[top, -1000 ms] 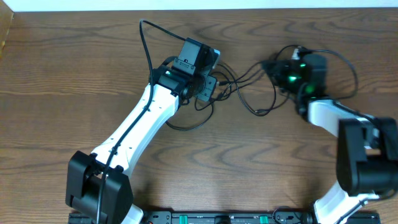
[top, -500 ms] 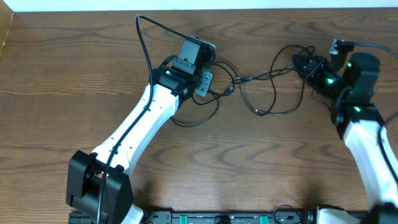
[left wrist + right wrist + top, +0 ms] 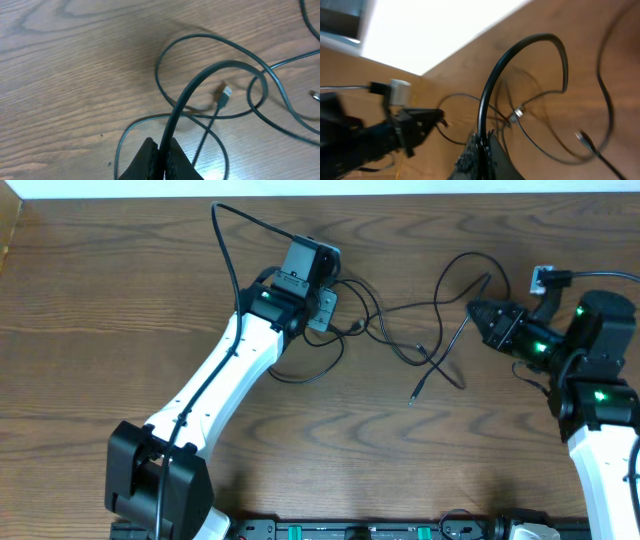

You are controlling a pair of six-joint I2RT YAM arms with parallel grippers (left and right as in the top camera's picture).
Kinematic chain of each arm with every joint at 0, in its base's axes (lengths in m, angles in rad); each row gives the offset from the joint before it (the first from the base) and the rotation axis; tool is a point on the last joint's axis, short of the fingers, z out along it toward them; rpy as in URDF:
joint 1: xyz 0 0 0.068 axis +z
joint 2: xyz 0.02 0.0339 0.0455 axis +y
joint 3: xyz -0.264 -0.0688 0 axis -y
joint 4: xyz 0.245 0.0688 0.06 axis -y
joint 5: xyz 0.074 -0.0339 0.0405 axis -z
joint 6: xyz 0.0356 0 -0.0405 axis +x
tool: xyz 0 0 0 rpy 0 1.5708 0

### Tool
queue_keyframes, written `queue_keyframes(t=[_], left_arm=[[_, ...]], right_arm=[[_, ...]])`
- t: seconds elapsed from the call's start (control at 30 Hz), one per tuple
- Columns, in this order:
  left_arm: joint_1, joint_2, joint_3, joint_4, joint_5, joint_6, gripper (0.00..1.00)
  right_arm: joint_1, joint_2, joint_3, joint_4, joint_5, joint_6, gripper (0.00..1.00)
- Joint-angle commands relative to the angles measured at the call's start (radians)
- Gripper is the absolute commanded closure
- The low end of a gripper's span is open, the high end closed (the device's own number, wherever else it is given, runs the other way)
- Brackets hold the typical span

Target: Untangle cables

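Overhead | left gripper (image 3: 330, 302) pinched shut on black cable loop (image 3: 227, 63), far centre | right gripper (image 3: 478, 311) pinched on black cable arch (image 3: 535, 36), right | cable tangle (image 3: 410, 305) between them on wooden table (image 3: 100, 330)

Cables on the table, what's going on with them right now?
Each arm holds one thin black cable from the tangle of cables. The left tool is shut on one, the right tool on another. Between them, loops lie crossed on the table, one plug end loose. Not untangled yet.
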Motion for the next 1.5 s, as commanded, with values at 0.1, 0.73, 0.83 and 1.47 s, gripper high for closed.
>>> queue_keyframes(t=[0.1, 0.73, 0.83, 1.47], left_arm=[[0.078, 0.013, 0.009, -0.061, -0.137, 0.002, 0.92], [0.225, 0.013, 0.009, -0.098, -0.138, -0.051, 0.92], [0.225, 0.013, 0.009, -0.098, -0.138, -0.051, 0.92], [0.225, 0.013, 0.009, -0.055, -0.113, -0.139, 0.92]], right_arm=[[-0.065, -0.045, 0.003, 0.104, 0.114, 0.016, 0.99], [-0.112, 0.002, 0.003, 0.068, 0.393, -0.149, 0.01], [-0.099, 0.024, 0.003, 0.082, 0.185, -0.15, 0.01], [0.387, 0.322, 0.003, 0.037, 0.05, -0.671, 0.01]])
